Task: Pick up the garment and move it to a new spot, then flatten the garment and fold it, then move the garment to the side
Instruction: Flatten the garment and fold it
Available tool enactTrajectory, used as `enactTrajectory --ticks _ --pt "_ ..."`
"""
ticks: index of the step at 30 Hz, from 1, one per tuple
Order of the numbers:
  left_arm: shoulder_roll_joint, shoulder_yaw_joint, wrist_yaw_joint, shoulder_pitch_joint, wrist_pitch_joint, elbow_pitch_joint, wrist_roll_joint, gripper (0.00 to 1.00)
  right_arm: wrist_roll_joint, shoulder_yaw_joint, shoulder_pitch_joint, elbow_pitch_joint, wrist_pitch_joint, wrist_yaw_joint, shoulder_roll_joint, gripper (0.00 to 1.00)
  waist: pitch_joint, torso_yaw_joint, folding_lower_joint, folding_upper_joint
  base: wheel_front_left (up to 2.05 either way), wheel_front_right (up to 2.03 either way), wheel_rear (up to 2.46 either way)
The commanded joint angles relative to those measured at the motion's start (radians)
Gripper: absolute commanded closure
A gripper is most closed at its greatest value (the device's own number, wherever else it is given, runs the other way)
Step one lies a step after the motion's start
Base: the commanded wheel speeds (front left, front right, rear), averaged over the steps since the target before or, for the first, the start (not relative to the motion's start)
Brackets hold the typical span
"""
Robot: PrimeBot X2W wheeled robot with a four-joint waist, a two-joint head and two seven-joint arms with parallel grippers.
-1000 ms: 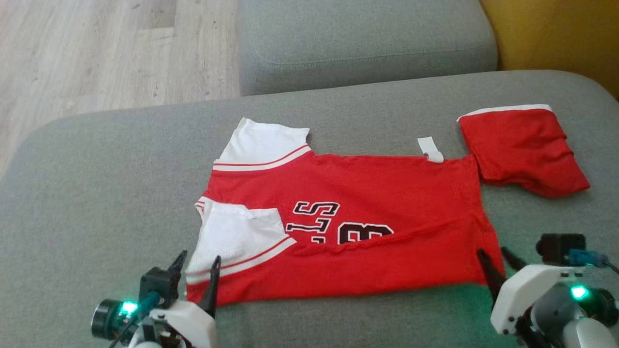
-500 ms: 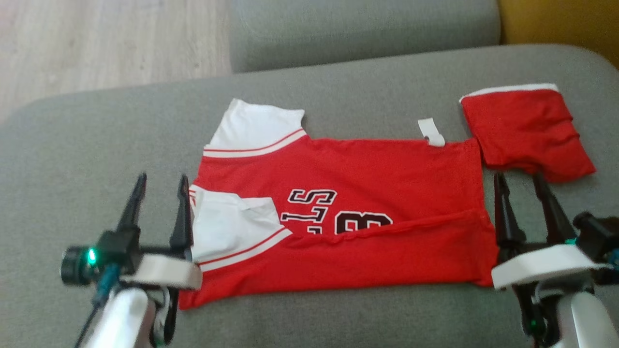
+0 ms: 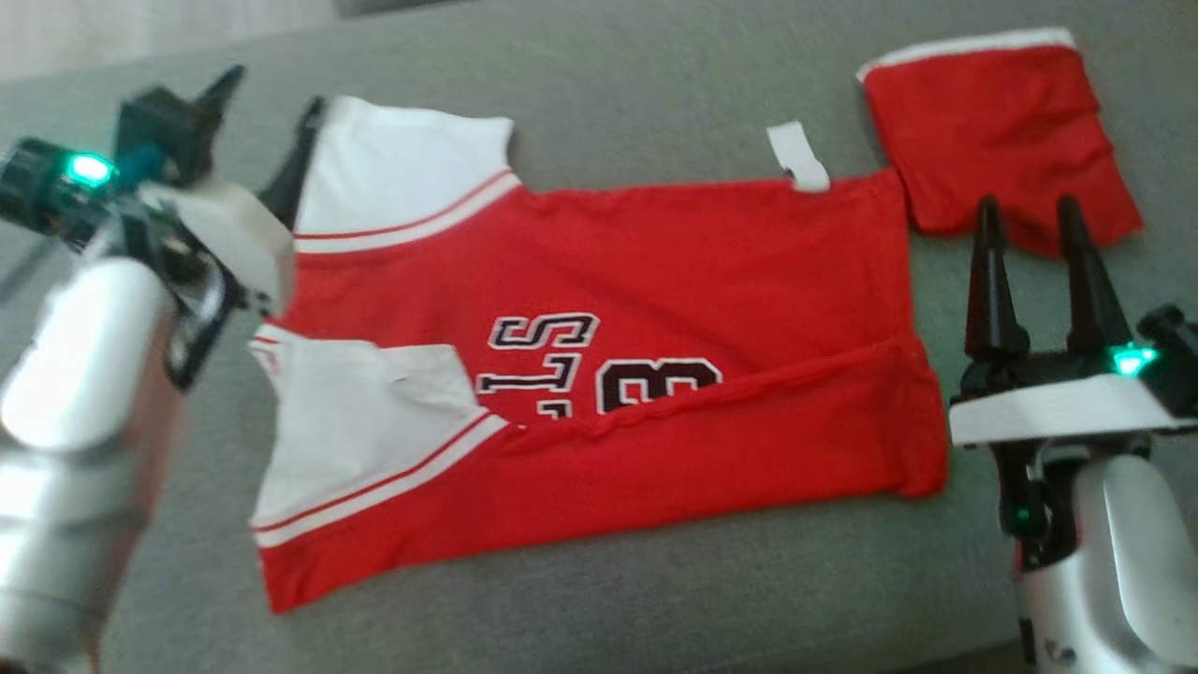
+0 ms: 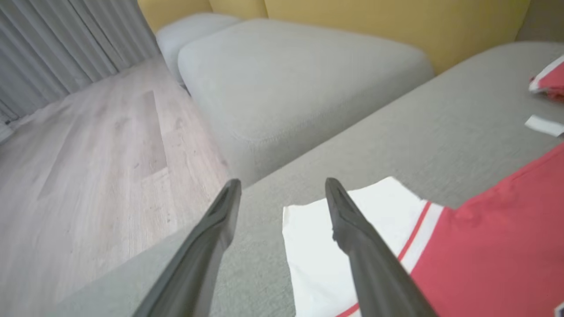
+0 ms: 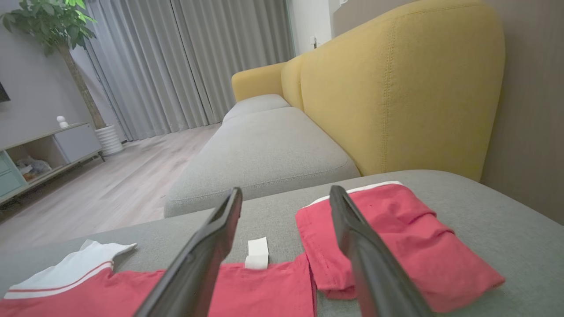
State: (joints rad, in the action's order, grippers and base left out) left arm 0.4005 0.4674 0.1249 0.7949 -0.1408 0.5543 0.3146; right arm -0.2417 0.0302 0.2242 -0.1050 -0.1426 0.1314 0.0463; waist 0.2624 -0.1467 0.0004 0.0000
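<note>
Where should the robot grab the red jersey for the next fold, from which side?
Probably the far corners of the jersey: left gripper on the white sleeve, right gripper on the hem corner, each from its end; the near edge is folded.

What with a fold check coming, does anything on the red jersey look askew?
Yes. The jersey lies unevenly: its near edge is folded up on a slant, hiding the bottom of the lettering, the near white sleeve is rumpled over the body, and a white label sticks out from the far edge.
</note>
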Motion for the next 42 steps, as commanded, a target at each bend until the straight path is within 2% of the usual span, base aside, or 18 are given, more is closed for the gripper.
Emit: enactTrajectory --ticks 1,8,14,30,31,32,33,34,38,42 --pt "0.056 -0.015 0.004 0.064 -0.027 -0.001 0.014 0.00 -0.012 -0.030 0.033 0.029 -0.014 -0.001 0.004 0.00 0.056 -0.055 -0.0004 0.0000 0.00 0.00 0.00" --pt "0.145 0.142 0.005 0.202 -0.165 0.105 0.177 0.00 -0.047 -0.070 0.067 0.019 -0.044 -0.001 0.004 0.00 0.131 -0.117 -0.0004 0.0000 0.00 0.00 0.00" --pt "0.196 0.206 0.006 0.268 -0.187 0.199 0.240 0.00 -0.068 -0.094 0.081 0.001 -0.067 -0.001 0.004 0.00 0.167 -0.152 -0.0004 0.0000 0.00 0.00 0.00" --pt "0.198 0.309 0.006 0.317 -0.184 0.339 0.372 0.00 -0.091 -0.119 0.109 -0.031 -0.093 -0.001 0.004 0.00 0.197 -0.180 -0.0004 0.0000 0.00 0.00 0.00" --pt "0.194 0.311 0.006 0.315 -0.198 0.345 0.391 0.16 -0.089 -0.119 0.109 -0.031 -0.094 -0.001 0.004 0.00 0.197 -0.180 -0.0004 0.0000 0.00 0.00 0.00" --pt "0.189 0.315 0.006 0.310 -0.214 0.345 0.412 0.91 -0.088 -0.118 0.109 -0.031 -0.094 -0.001 0.004 0.00 0.197 -0.180 -0.0004 0.0000 0.00 0.00 0.00" --pt "0.189 0.315 0.006 0.310 -0.214 0.345 0.412 0.91 -0.088 -0.118 0.109 -0.031 -0.094 -0.001 0.004 0.00 0.197 -0.180 -0.0004 0.0000 0.00 0.00 0.00" --pt "0.186 0.323 0.006 0.304 -0.233 0.338 0.432 1.00 -0.087 -0.117 0.109 -0.031 -0.094 -0.001 0.004 0.00 0.196 -0.179 -0.0004 0.0000 0.00 0.00 0.00" --pt "0.199 0.343 0.006 0.300 -0.229 0.316 0.472 1.00 -0.084 -0.109 0.100 -0.034 -0.094 -0.001 0.004 0.00 0.187 -0.166 -0.0004 0.0000 0.00 0.00 0.00" --pt "0.194 0.352 0.006 0.302 -0.150 0.308 0.477 1.00 -0.059 -0.103 0.098 -0.036 -0.078 -0.001 0.004 0.00 0.161 -0.136 -0.0004 0.0000 0.00 0.00 0.00"
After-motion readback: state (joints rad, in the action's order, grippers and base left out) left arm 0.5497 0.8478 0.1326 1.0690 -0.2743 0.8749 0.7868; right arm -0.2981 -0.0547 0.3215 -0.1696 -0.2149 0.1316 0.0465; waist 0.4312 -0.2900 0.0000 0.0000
